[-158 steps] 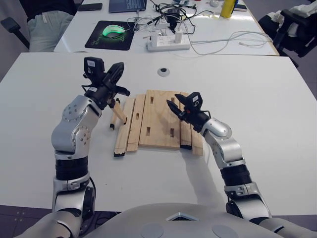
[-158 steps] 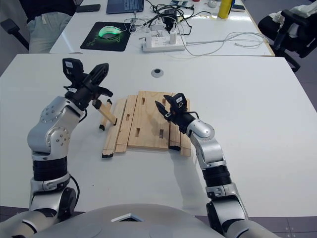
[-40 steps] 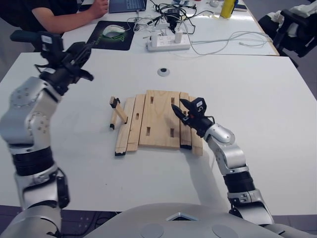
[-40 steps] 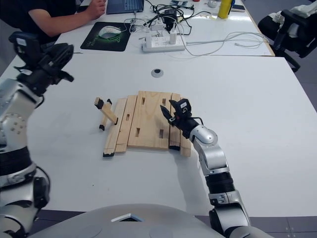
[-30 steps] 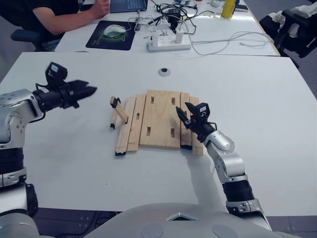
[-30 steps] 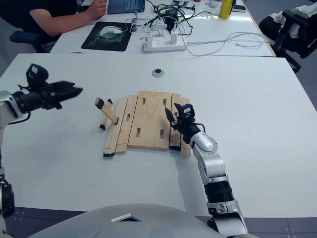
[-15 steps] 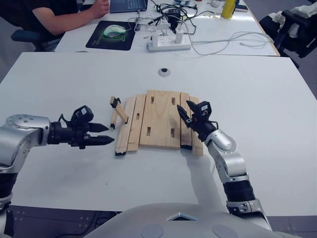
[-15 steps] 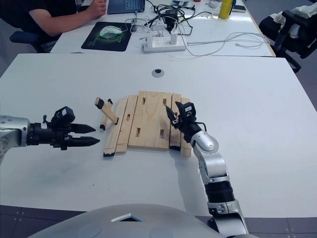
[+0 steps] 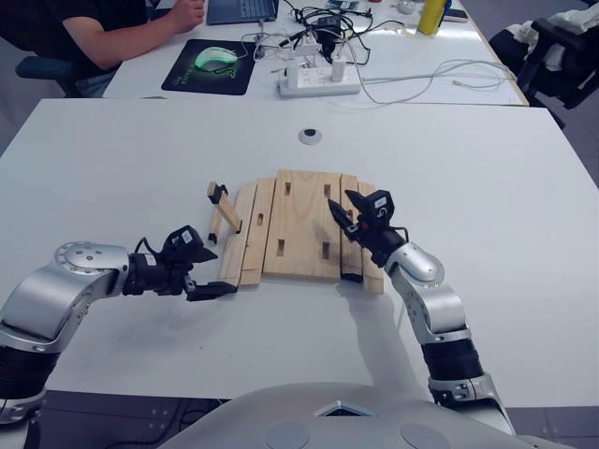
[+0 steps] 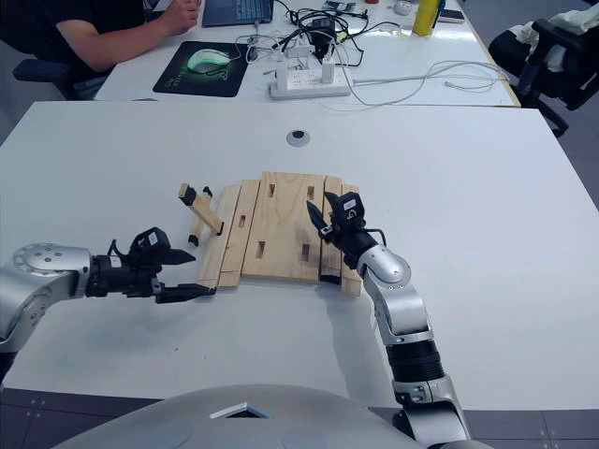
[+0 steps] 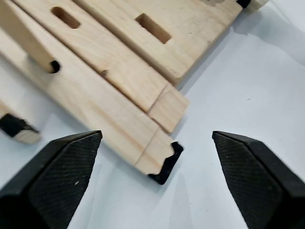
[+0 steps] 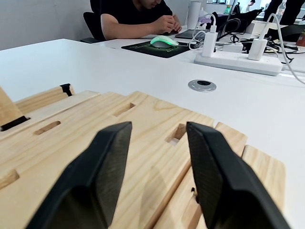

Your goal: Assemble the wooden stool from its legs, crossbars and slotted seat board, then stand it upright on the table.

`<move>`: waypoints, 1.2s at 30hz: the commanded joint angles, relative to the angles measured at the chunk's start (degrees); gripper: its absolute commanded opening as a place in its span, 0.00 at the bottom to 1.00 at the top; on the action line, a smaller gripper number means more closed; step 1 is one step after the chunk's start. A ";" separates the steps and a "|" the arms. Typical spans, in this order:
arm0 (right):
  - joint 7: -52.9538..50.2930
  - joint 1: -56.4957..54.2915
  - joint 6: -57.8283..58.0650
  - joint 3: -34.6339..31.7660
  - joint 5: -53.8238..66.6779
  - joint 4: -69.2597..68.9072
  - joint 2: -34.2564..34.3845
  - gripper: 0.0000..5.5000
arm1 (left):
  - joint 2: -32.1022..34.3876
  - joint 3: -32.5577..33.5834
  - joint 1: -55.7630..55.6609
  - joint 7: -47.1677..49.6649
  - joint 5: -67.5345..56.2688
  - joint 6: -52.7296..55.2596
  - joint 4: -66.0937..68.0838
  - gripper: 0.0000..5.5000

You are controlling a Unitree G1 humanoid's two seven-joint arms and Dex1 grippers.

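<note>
1. Two grippers are over the white desk [image 9: 487, 187]. The left gripper [image 9: 223, 273] sits low at the near end of the outermost leg [image 9: 232, 251]. Its fingers [image 11: 57, 167] are spread wide on either side of the leg's black-capped tip and are not touching it.
2. The right gripper [image 9: 343, 204] hovers above the right edge of the slotted seat board [image 9: 301, 224], fingers [image 12: 95, 176] released and holding nothing.
3. The seat board lies flat mid-desk, with two long pieces along its left side and two more on its right.
4. A short crossbar [image 9: 222, 208] rises at a tilt from the outermost leg.

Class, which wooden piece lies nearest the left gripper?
The outermost leg on the robot's left: its black-capped end lies by the open fingers of the left gripper.
</note>
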 commanded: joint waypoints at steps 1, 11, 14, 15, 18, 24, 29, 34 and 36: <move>0.81 -0.96 0.75 0.32 0.02 -0.37 -0.48 0.39 | -1.62 -1.34 1.18 2.23 -0.28 1.48 -2.04 0.78; 1.95 -1.60 1.50 0.54 0.09 -0.54 -0.99 0.39 | -2.38 -4.54 1.95 7.16 5.35 -2.18 -2.58 0.78; 2.22 -1.64 1.81 0.55 0.10 -0.74 -1.12 0.39 | -1.66 -5.03 2.30 7.52 7.21 -3.60 -2.20 0.78; 2.19 -1.54 1.85 0.52 0.09 -0.82 -1.14 0.39 | -1.55 -5.17 2.12 7.59 7.90 -4.14 -1.75 0.78; 2.26 -1.47 1.92 0.49 0.03 -0.81 -1.17 0.39 | -1.19 -5.64 1.98 7.67 9.72 -5.35 -0.88 0.78; 2.15 -1.70 1.90 0.54 -0.33 -0.84 -1.22 0.39 | 1.00 -7.67 1.44 8.14 16.44 -9.45 3.14 0.78; 2.64 -2.57 1.76 0.57 -0.26 -0.11 -1.58 0.39 | 1.83 -8.11 1.44 8.13 19.96 -11.04 4.65 0.78; 2.77 -3.09 1.59 0.43 -0.29 0.47 -1.86 0.39 | -0.41 -6.30 0.07 8.41 18.09 -8.22 3.58 0.78; 2.64 -3.02 1.48 0.46 -0.32 0.47 -1.86 0.39 | -2.12 -5.32 -0.40 9.55 17.13 -5.63 2.96 0.78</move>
